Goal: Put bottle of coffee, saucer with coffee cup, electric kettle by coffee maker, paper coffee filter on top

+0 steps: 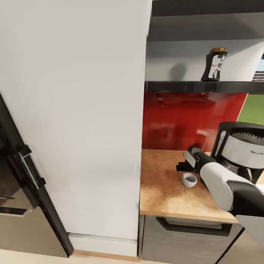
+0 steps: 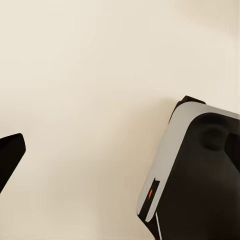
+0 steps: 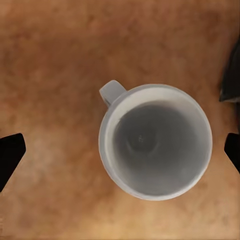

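Observation:
A small grey coffee cup [image 1: 189, 179] stands upright and empty on the wooden countertop [image 1: 161, 194], just left of the black and silver coffee maker [image 1: 244, 146]. My right gripper [image 1: 184, 168] hovers directly over the cup [image 3: 155, 140], open, its dark fingertips [image 3: 10, 157] spread wider than the cup and apart from it. The dark bottle of coffee [image 1: 214, 65] with a brown lid stands on the black kitchen shelf [image 1: 183, 87] above the counter. My left gripper [image 2: 120, 155] faces a plain cream surface; one black fingertip [image 2: 9, 156] sits at the frame's edge, nothing between the fingers.
A tall white cabinet panel [image 1: 77, 117] rises left of the counter, with a dark oven and its handle [image 1: 31, 170] further left. A red backsplash [image 1: 183, 121] backs the counter; a drawer [image 1: 190, 234] sits below it. A white and black part [image 2: 195, 170] of my own body shows beside the left gripper.

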Tool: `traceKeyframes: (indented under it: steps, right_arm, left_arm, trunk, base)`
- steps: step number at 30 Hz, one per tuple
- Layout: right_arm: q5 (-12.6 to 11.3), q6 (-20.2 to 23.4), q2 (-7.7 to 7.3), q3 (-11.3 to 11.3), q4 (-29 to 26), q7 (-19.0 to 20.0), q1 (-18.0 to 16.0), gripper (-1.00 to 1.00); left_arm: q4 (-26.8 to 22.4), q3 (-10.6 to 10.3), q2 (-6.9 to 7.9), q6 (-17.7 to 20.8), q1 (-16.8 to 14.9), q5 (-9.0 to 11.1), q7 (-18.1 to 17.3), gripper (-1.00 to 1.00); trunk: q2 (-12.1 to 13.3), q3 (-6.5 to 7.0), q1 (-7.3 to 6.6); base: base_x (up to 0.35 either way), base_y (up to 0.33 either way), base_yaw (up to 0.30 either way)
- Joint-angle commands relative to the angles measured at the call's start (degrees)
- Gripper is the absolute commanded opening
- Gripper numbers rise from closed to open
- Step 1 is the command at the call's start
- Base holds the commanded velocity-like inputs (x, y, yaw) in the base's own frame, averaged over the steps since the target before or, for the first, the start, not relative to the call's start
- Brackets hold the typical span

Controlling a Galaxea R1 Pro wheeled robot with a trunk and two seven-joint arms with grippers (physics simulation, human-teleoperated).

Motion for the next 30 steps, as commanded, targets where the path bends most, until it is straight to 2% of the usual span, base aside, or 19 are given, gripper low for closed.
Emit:
traceKeyframes:
  steps: [1,10,20,30]
  right_arm:
    - [-0.07,0.16,0.06,-0.46,-0.07,-0.38,-0.03,1.00]
    - [-0.07,0.09,-0.13,-0.46,-0.04,-0.32,-0.03,1.00]
    - [-0.16,0.30,0.35,-0.79,2.42,-0.37,-0.03,1.00]
    - [-0.16,0.26,0.45,-0.77,2.61,-0.39,-0.04,1.00]
  left_arm:
    - [-0.07,0.18,0.01,0.00,0.02,0.43,-0.43,1.00]
    - [0.01,0.17,0.01,-0.28,0.02,0.43,-0.43,1.00]
    - [0.01,0.25,0.12,-0.13,0.02,0.50,-0.43,1.00]
    - [0.00,0.25,0.18,-0.47,0.02,0.52,-0.43,1.00]
  trunk:
    - [-0.07,-0.08,0.03]
    - [-0.07,-0.08,0.03]
    - [-0.07,-0.08,0.03]
    - [-0.07,-0.08,0.03]
  base:
    - [0.220,-0.002,0.000]
    - [0.064,0.000,0.000]
    - [-0.029,0.070,0.000]
    - [-0.004,0.011,0.000]
